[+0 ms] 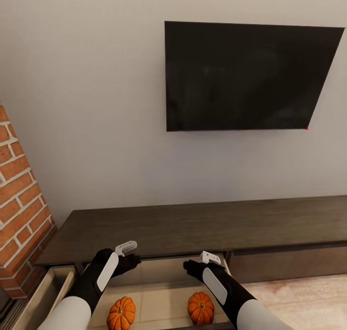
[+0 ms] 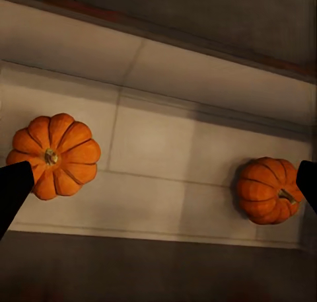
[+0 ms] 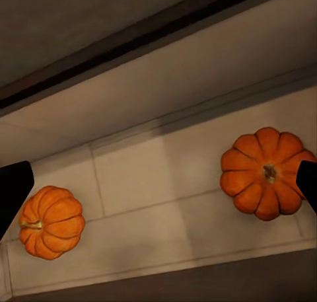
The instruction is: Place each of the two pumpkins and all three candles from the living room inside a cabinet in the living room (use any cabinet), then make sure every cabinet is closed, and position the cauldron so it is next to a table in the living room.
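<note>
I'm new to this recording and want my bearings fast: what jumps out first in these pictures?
Two bright-orange pumpkins, the left pumpkin and the right pumpkin, sit apart on the pale floor of an open drawer of the long dark cabinet. The left gripper and right gripper hang above the drawer, both empty. Above, a big black TV is mounted on the pale wall, with red brick at the left edge.

Two small orange ribbed pumpkins sit well apart on the pale floor of an open drawer of the long dark-brown cabinet (image 1: 193, 226). The left pumpkin (image 1: 121, 313) stands upright, stem up; the right pumpkin (image 1: 200, 308) stands upright too, its stem pointing up.
</note>
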`<state>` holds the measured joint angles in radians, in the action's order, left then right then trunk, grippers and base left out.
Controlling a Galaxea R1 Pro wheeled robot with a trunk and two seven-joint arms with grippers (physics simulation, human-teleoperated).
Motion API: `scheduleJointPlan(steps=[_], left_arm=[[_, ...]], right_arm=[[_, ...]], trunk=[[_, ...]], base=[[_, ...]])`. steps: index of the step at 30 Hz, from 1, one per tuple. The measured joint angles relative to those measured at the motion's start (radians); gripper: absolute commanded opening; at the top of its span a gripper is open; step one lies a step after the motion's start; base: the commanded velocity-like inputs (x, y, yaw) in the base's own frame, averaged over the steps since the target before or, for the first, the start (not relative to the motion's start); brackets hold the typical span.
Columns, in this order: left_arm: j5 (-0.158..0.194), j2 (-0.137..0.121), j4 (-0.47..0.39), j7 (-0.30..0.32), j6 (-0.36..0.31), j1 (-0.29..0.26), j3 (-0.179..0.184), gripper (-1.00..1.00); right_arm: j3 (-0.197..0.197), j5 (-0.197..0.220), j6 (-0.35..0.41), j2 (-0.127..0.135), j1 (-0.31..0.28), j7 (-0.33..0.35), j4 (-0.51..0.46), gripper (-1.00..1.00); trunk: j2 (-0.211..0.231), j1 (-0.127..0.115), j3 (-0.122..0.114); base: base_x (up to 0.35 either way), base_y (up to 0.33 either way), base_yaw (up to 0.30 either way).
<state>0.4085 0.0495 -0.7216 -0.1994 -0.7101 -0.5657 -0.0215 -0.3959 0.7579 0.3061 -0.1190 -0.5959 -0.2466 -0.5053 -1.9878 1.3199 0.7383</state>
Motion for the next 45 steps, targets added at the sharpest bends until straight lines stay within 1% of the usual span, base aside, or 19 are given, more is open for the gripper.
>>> scheduleJointPlan(steps=[5,17,30,36,41,45], left_arm=[[0.0,0.002,-0.008,-0.001,-0.006,0.0,-0.001,1.0],[0.0,0.001,-0.01,0.0,-0.007,0.0,-0.001,1.0],[-0.002,0.005,-0.01,0.0,-0.008,0.0,-0.001,1.0],[-0.002,0.005,-0.011,0.0,-0.007,0.0,-0.001,1.0],[0.0,0.005,-0.063,-0.001,-0.008,0.0,-0.001,1.0],[0.004,0.005,-0.076,-0.001,-0.008,0.0,-0.001,1.0]], right_arm=[[0.0,0.0,0.002,0.0,0.001,-0.001,0.0,1.0],[0.0,0.001,0.0,0.0,0.0,0.001,0.0,1.0],[0.0,0.002,-0.001,0.001,0.0,0.002,-0.001,1.0],[0.001,0.002,-0.001,0.002,0.0,0.002,-0.001,1.0],[0.001,0.002,-0.001,0.002,0.0,0.002,-0.001,1.0],[0.002,0.002,-0.001,0.002,0.0,0.002,-0.001,1.0]], trunk=[[0.035,-0.019,-0.016],[0.035,-0.019,-0.016],[0.035,-0.019,-0.016],[0.035,-0.019,-0.016],[0.035,-0.019,-0.016],[0.035,-0.019,-0.016]], base=[[0.0,0.0,0.0],[-0.014,0.0,0.0],[-0.283,0.0,0.0],[-0.103,0.0,0.0],[-0.01,0.0,0.0],[-0.001,0.0,0.0]])
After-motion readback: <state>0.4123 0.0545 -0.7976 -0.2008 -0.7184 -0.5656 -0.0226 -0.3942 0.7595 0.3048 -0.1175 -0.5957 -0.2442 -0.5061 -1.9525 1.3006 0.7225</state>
